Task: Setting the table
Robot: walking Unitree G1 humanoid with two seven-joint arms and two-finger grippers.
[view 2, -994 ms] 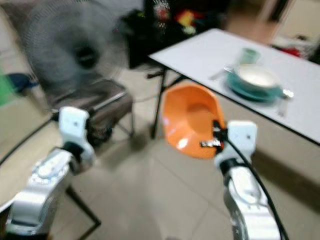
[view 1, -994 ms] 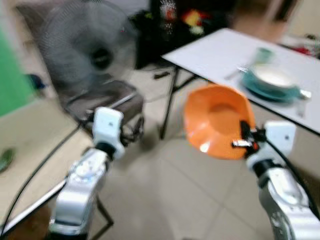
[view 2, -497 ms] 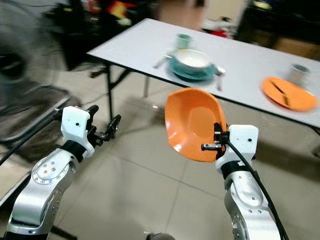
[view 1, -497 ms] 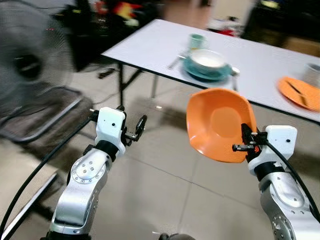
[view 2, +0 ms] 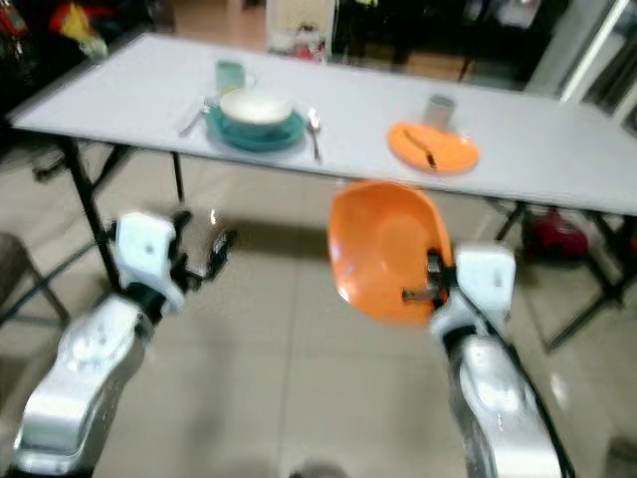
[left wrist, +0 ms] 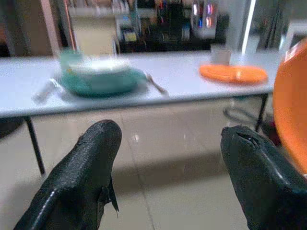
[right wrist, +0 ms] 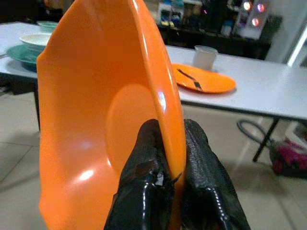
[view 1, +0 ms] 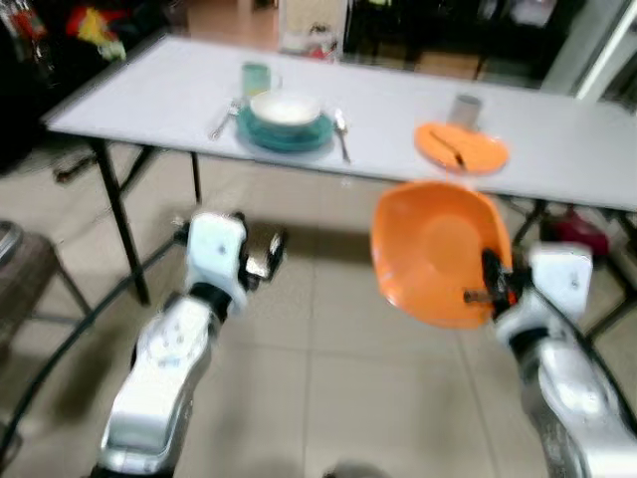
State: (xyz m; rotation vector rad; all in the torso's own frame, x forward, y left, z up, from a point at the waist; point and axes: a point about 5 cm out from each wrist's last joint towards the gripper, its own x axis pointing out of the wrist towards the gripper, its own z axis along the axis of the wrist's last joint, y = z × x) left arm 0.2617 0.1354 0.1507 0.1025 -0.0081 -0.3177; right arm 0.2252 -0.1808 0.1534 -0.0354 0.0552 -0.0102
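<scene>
My right gripper [view 1: 490, 287] is shut on the rim of an orange bowl [view 1: 434, 249], held on edge in front of me, short of the long white table [view 1: 149, 95]; its black fingers [right wrist: 146, 187] pinch the rim in the right wrist view. On the table lies an orange plate [view 1: 461, 147] with a utensil on it, a grey cup [view 1: 466, 106] behind it. Further left sits a teal plate [view 1: 287, 130] carrying a white bowl [view 1: 285, 106], with cutlery at its sides and a green cup [view 1: 256, 76] behind. My left gripper [view 1: 267, 254] is open and holds nothing.
Black table legs [view 1: 111, 204] stand under the near edge. Dark furniture and clutter line the far side of the room. A red object [view 1: 571, 235] lies on the tiled floor under the table's right part. Tiled floor lies between me and the table.
The camera has swung right: the fan has left the view and the table now spans the picture. The orange bowl stays in my right gripper.
</scene>
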